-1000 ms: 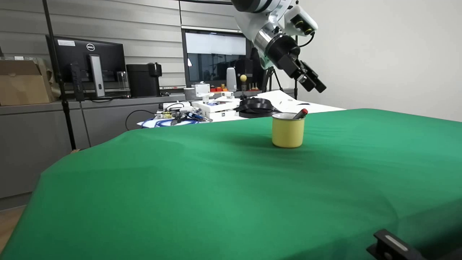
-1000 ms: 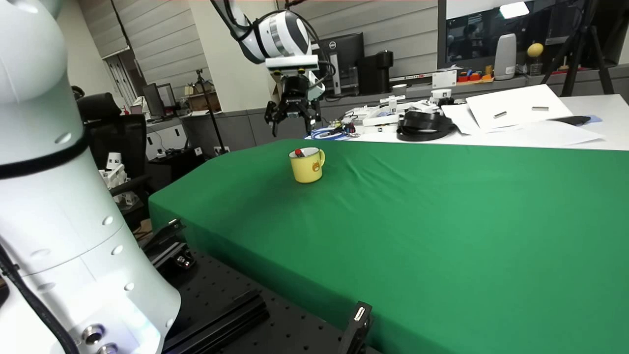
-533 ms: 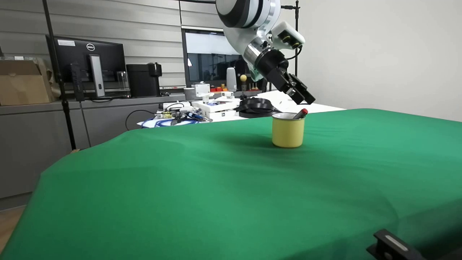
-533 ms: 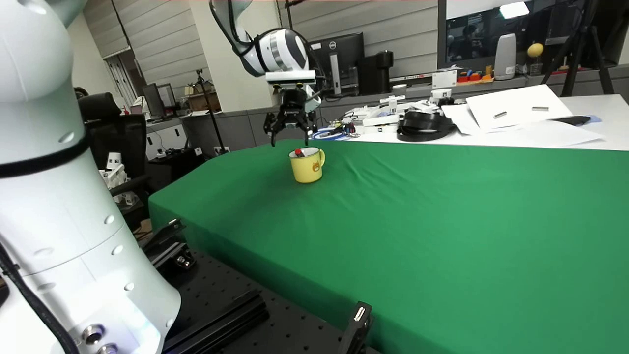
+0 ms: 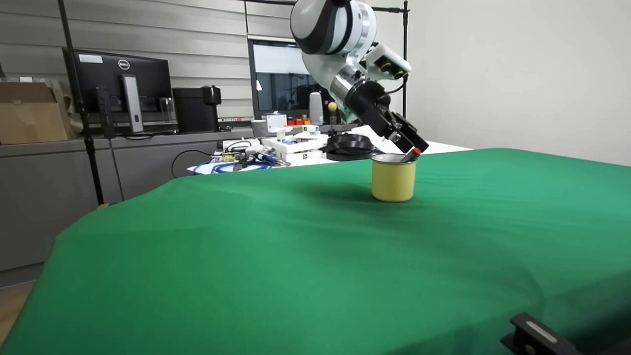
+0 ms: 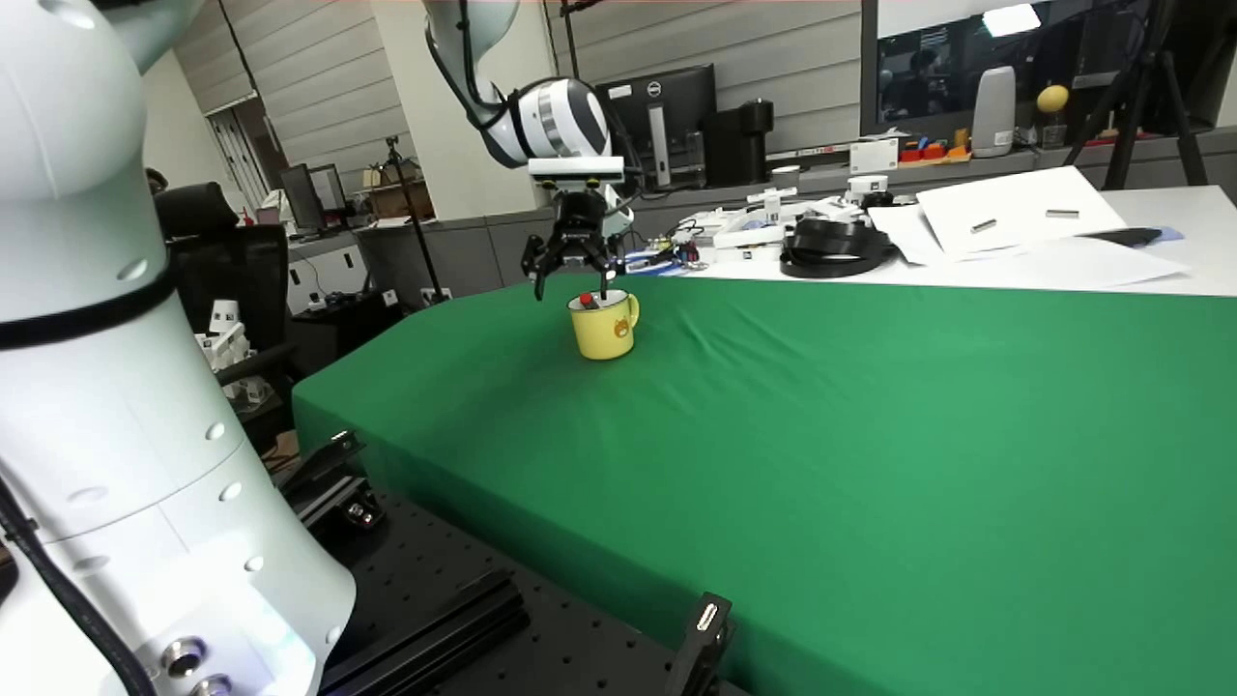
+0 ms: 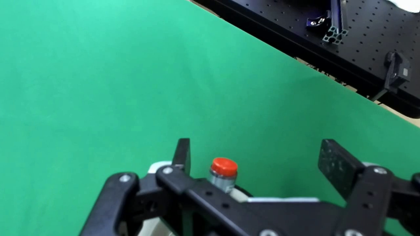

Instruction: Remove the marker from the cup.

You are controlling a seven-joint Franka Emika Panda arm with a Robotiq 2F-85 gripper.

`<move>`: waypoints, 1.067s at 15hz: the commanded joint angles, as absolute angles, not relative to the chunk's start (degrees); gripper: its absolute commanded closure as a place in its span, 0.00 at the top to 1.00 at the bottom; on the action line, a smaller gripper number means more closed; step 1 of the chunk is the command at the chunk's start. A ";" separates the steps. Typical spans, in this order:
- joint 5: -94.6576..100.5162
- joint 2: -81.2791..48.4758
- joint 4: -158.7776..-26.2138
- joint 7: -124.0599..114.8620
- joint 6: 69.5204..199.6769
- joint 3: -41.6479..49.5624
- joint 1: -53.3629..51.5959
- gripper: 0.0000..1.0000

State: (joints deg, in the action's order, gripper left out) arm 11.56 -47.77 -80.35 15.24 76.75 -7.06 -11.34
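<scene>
Claw [image 7: 257, 157]: one, black, two-fingered, slanted downward, jaws spread wide. In an exterior view one fingertip overlapped the mouth of the cup [image 6: 597, 338]; whether it touched could not be told.

Marker [image 7: 224, 167]: one, slim, grey, with a red end. It leaned inside the cup, red end above the rim; in the wrist view that end showed between the two fingers, apart from both and closer to one.

Cup: one, yellow, pale inside, with a handle and a small printed figure on its wall. It stood upright on the cloth [image 5: 296, 266] and was largely hidden behind the claw in the wrist view.

Cloth: one, green, lightly creased; it lay under and well around the cup.

Arm [image 6: 560, 116]: one, white and grey; it sloped down to the claw.

Plate [image 7: 370, 36]: one, black, perforated, alongside the cloth; a bracket [image 7: 401, 69] sat at its edge.

Table [image 6: 1206, 244]: one, white, beyond the cloth; it bore papers [image 6: 1015, 198] and a black coil [image 6: 836, 251].

Counter [image 5: 148, 162]: one, grey, farther back; it bore a monitor [image 5: 111, 74] seen from behind and a cardboard box [image 5: 32, 118].

Window [image 5: 291, 59]: one, dark-framed, pale in its upper part, behind the counter
</scene>
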 commanded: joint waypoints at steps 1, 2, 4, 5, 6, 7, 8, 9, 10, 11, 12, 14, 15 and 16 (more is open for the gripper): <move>12.89 -49.96 -76.83 14.32 74.90 -6.92 -11.73 0.74; 13.03 -50.12 -76.76 14.08 75.14 -6.88 -11.73 0.67; 12.67 -50.67 -75.89 9.96 74.66 -5.91 -12.19 0.53; 12.61 -50.75 -75.66 8.18 74.76 -5.51 -12.32 0.45; 12.61 -50.64 -75.66 7.05 74.74 -5.29 -12.32 0.39; 12.71 -50.63 -75.55 5.94 74.65 -5.01 -12.46 0.33; 12.72 -50.64 -75.40 5.02 74.55 -4.86 -12.50 0.25; 12.74 -50.61 -75.26 4.18 74.36 -4.69 -12.57 0.19; 12.75 -50.54 -75.20 3.57 74.20 -4.58 -12.61 0.11; 12.67 -50.41 -75.22 3.07 74.05 -4.56 -12.59 0.05; 12.65 -50.37 -75.13 2.59 73.79 -4.52 -12.59 0.01; 12.37 -50.09 -75.17 2.13 73.39 -4.60 -12.39 0.06; 12.25 -49.93 -75.15 2.03 73.19 -4.62 -12.29 0.06; 12.13 -49.63 -74.99 2.04 72.69 -4.63 -12.18 0.06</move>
